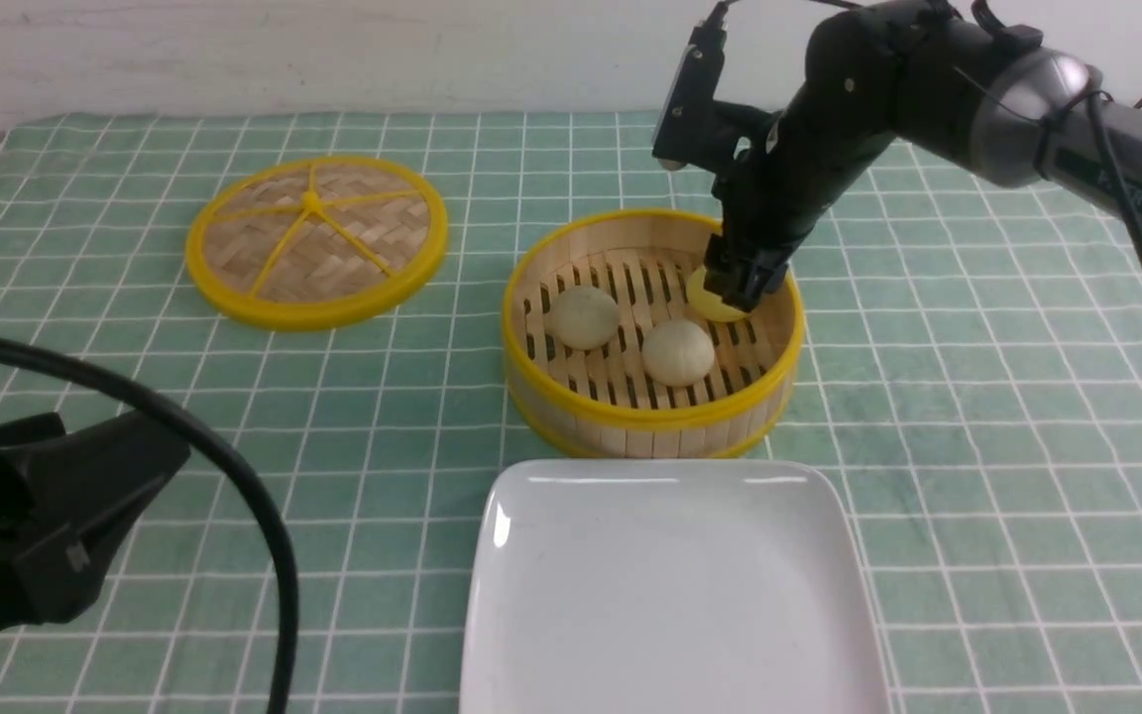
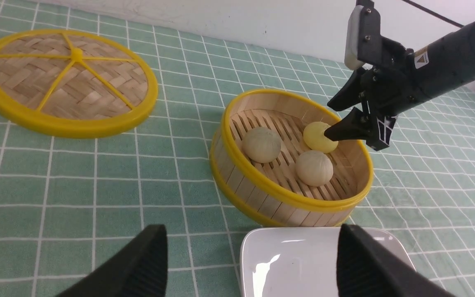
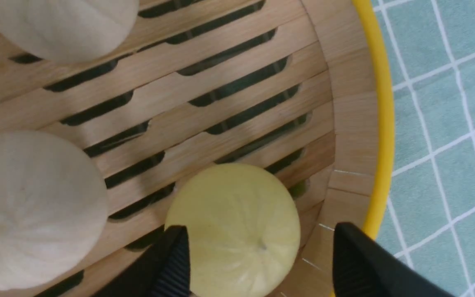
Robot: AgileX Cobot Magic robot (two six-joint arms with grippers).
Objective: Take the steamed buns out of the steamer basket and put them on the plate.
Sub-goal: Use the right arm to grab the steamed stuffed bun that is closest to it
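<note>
The steamer basket [image 1: 652,416] stands mid-table and holds three buns: two pale beige ones [image 1: 583,316] [image 1: 677,351] and a yellow one [image 1: 705,297] at its back right. My right gripper [image 1: 744,288] reaches down into the basket, open, its jaws on either side of the yellow bun [image 3: 233,229], one near the basket wall [image 3: 353,136]. The white plate [image 1: 670,595] lies just in front of the basket and holds nothing. My left gripper [image 2: 250,251] is open and empty, high at the near left, short of the plate [image 2: 303,260].
The woven yellow-rimmed lid [image 1: 316,238] lies flat at the far left. A black cable [image 1: 234,476] arcs over my left arm. A green checked cloth [image 1: 1007,446] covers the table; a white wall stands behind.
</note>
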